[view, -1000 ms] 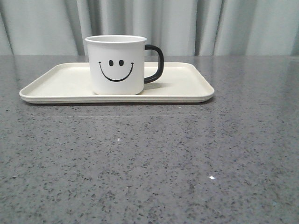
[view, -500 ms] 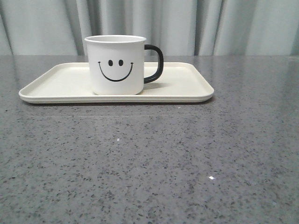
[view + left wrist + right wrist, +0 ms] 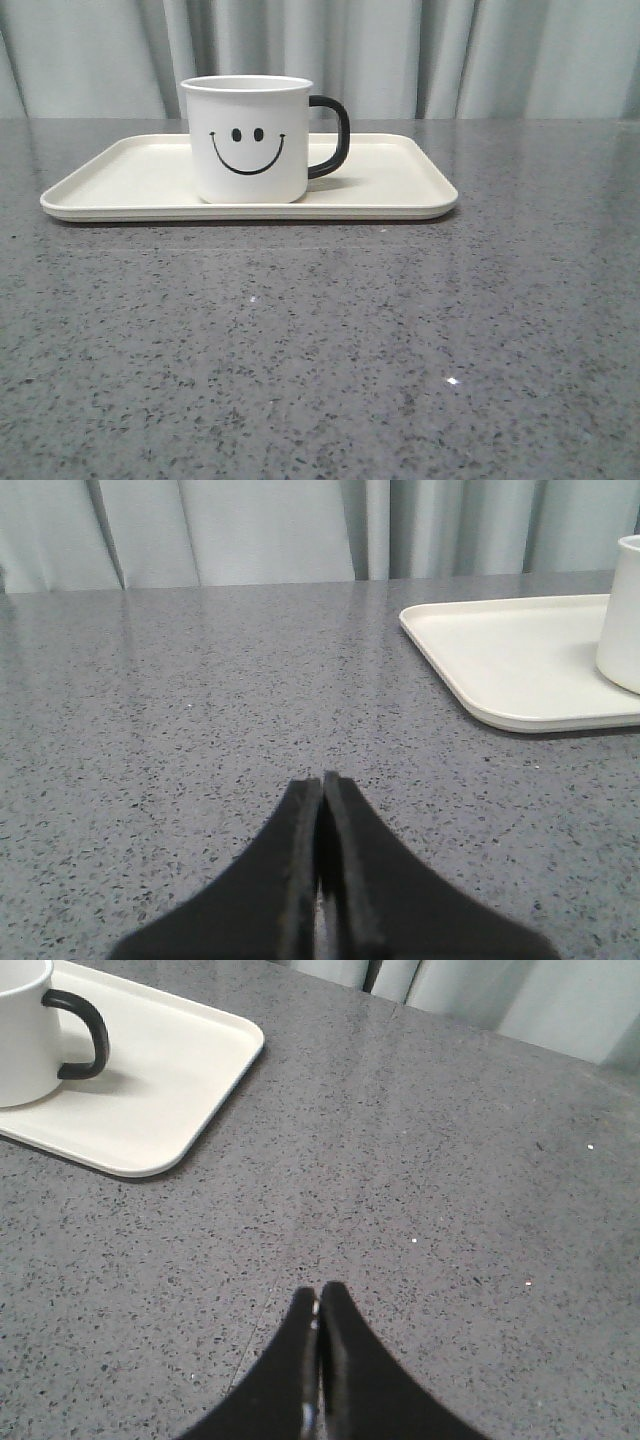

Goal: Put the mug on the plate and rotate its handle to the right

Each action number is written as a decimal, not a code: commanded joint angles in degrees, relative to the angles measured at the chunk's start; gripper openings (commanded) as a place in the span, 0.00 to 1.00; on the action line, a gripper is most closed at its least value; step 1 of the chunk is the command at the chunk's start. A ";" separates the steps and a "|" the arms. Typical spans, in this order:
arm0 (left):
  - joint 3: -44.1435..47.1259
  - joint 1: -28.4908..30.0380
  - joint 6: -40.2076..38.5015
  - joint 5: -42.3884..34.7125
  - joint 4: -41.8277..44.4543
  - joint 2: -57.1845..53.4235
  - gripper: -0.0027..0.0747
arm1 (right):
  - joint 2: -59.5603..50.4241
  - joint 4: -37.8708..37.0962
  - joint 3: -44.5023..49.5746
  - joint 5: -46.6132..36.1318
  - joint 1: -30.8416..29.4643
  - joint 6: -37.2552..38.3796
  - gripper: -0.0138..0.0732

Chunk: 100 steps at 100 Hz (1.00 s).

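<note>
Since the mug [image 3: 249,138] sits on the plate [image 3: 400,185] with its handle [image 3: 333,136] pointing right, near the surface's [image 3: 320,350] far edge, you just keep both end effectors, left [image 3: 321,785] and right [image 3: 319,1295], pinched closed, empty and clear.

Open tabletop [image 3: 320,350] all around the plate [image 3: 400,185]; only the mug [image 3: 250,140] upright on it.

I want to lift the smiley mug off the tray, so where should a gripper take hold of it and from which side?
Probably the black handle: it sticks out to the right of the upright mug, clear of the plate. Come in from the right with the right gripper, now shut, opened first, closing across the loop.
</note>
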 commanded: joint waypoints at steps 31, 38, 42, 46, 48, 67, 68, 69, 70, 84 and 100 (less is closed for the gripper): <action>0.63 0.01 0.00 -4.96 -0.30 -1.67 0.01 | 0.05 -1.66 1.27 -8.73 -1.26 -0.65 0.08; 0.63 0.01 0.00 -4.96 -0.30 -1.67 0.01 | -0.88 0.49 2.93 -12.08 -3.29 -2.17 0.08; 0.63 0.01 0.00 -4.96 -0.30 -1.67 0.01 | -1.76 2.02 4.00 -13.90 -4.65 -3.29 0.08; 0.63 0.01 0.00 -4.96 -0.30 -1.67 0.01 | -2.60 3.88 5.07 -15.47 -6.40 -4.27 0.08; 0.63 0.01 0.00 -4.96 -0.30 -1.67 0.01 | -3.19 4.79 5.59 -15.98 -7.29 -4.84 0.08; 0.63 0.01 0.00 -4.96 -0.30 -1.67 0.01 | -9.43 11.30 11.17 -20.50 -14.31 -8.83 0.08; 0.63 0.01 0.00 -4.96 -0.30 -1.67 0.01 | -9.98 11.58 11.38 -20.64 -14.53 -9.24 0.08; 0.63 0.01 0.00 -4.96 -0.30 -1.67 0.01 | -10.25 12.06 11.78 -20.78 -14.96 -9.43 0.08; 0.63 0.01 0.00 -4.96 -0.30 -1.67 0.01 | -10.80 12.23 12.03 -20.99 -15.16 -9.84 0.08; 0.63 0.01 0.00 -4.96 -0.30 -1.67 0.01 | -16.52 16.38 16.18 -22.84 -19.29 -12.39 0.08; 0.63 0.01 0.00 -4.96 -0.30 -1.67 0.01 | -21.17 18.69 19.79 -23.22 -22.93 -12.39 0.08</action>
